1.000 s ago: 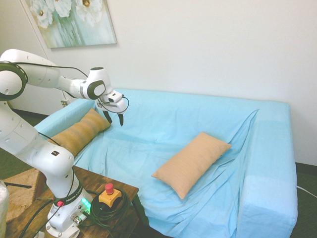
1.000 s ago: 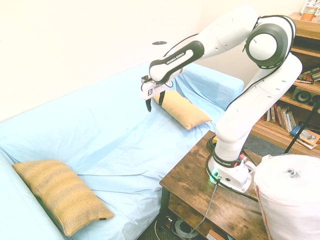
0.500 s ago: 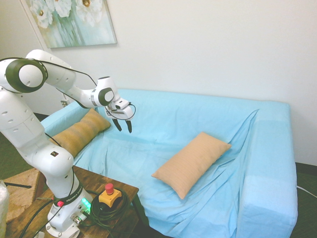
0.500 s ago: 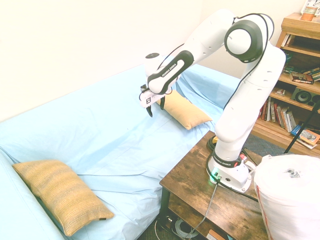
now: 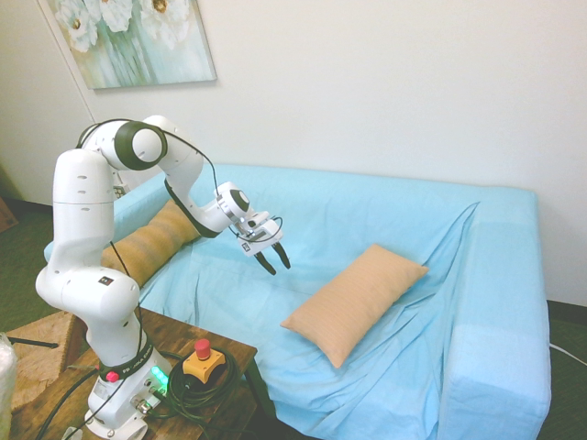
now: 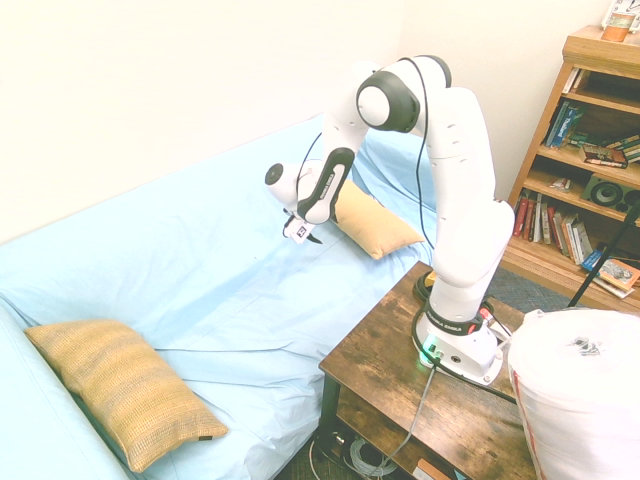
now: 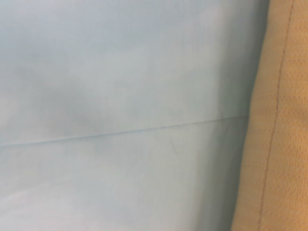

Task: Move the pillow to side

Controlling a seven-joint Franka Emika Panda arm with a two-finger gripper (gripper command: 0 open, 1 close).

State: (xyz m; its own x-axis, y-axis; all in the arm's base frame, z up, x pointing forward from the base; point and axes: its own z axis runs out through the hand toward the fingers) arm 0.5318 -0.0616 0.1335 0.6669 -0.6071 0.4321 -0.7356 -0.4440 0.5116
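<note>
First exterior view gives me the clearest read, so I start from the pillow (image 5: 354, 302): the plain peach one lies flat on the sofa seat (image 5: 229, 275), well toward the sofa arm draped in loosely folded blue cover, the side (image 5: 500, 312) I want it at. One far corner of the pillow is close to the diagonal folds of that side; the nearest corner points down toward the seat's front edge. Its long axis runs on a slant, from that far corner by the side down toward the seat front.

From the pillow, my gripper (image 5: 271, 261) sits on the far side from the sofa arm, above bare seat cover, near but apart from the pillow's long edge. The jaws stand wide apart and hold nothing, tilted downward and angled toward the pillow. As I judge it, the coming move turns on this: the pillow lies ahead of the jaws, between them and the side, so a reach to its near long edge comes first.

In the second exterior view the pillow (image 6: 118, 389) is at the seat's far end and the gripper (image 6: 304, 232) hangs over the seat close to it, well away from the striped cushion (image 6: 372, 220).

The wrist view shows blue cover and a strip of the pillow (image 7: 276, 125).
</note>
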